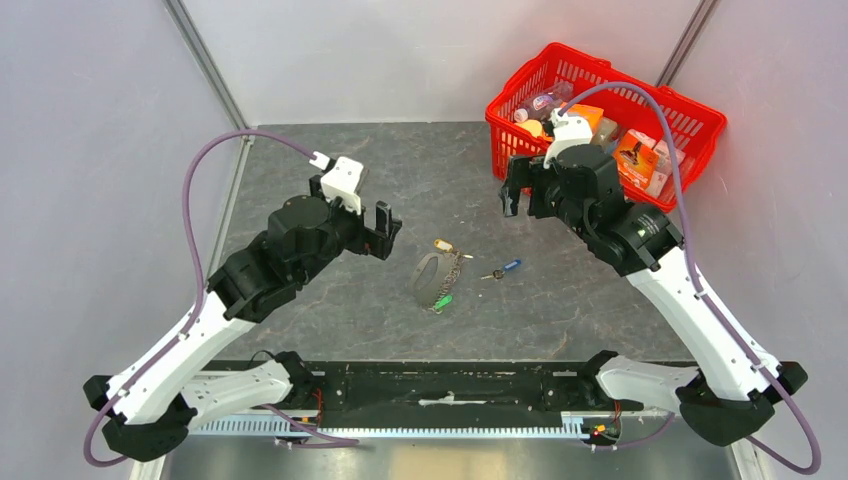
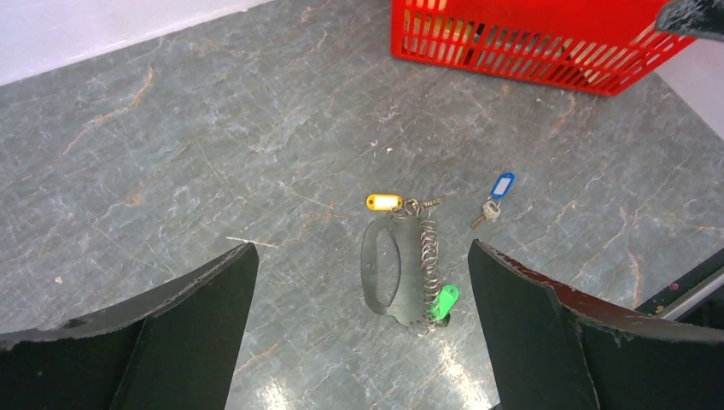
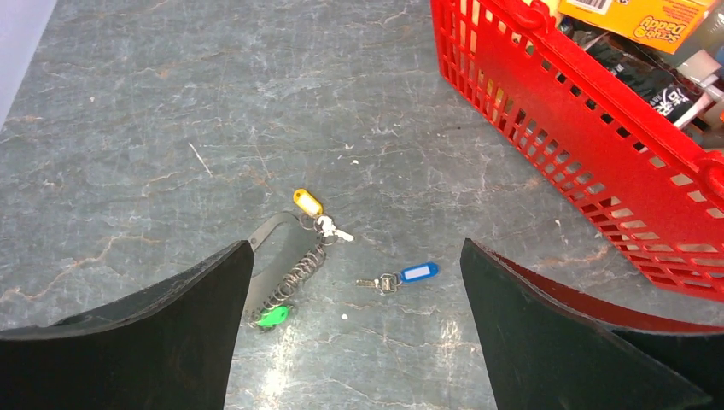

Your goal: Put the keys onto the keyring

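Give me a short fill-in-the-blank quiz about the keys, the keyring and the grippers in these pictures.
The loose key lying apart from the keyring has a ____ tag.
The keyring bears a yellow tag and a ____ one.
The left gripper and right gripper hold nothing; their jaws are ____.
Missing words: blue, green, open.

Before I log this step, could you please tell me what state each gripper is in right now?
Left gripper: open, holding nothing.
Right gripper: open, holding nothing.
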`<control>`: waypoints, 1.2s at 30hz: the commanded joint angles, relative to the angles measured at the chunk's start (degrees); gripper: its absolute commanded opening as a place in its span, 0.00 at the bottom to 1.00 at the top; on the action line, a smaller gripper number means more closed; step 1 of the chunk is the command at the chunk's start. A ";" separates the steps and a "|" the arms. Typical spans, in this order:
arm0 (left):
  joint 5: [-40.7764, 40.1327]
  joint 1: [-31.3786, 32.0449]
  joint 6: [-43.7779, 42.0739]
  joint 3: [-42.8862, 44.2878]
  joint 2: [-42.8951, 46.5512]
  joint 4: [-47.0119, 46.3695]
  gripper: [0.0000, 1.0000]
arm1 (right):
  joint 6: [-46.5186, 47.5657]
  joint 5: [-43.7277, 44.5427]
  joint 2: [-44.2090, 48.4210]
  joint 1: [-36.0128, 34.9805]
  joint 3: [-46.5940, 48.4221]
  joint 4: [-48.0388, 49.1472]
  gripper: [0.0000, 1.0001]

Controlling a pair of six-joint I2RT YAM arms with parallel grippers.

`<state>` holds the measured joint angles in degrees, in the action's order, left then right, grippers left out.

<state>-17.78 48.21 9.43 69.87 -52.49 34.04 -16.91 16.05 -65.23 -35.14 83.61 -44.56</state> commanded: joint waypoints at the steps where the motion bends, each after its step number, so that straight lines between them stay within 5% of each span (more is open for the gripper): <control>1: 0.29 0.05 -0.56 -1.94 -0.67 -0.78 1.00 | -0.18 2.06 0.86 -0.19 -1.33 0.52 0.99; 6: 0.04 0.05 -0.30 -4.39 0.38 -2.64 1.00 | 0.05 0.33 2.75 -0.18 -3.27 0.50 0.99; 16: 16.83 0.05 -2.81 -2.54 -2.97 -1.07 1.00 | 0.13 -8.88 7.45 -0.17 -7.78 -0.72 0.99; 24: 17.51 0.05 1.91 -4.54 -9.33 -3.50 0.99 | -1.59 -19.05 8.61 -0.33 -14.70 -0.18 0.99; 36: 12.41 0.49 16.07 -8.87 -18.70 -7.50 0.91 | -3.99 -18.49 14.80 -0.82 -22.31 -0.61 0.99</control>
<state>-3.07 48.42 18.83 61.56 -68.29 30.65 -19.44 -1.15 -52.97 -35.77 62.89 -46.11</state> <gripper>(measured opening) 0.922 0.993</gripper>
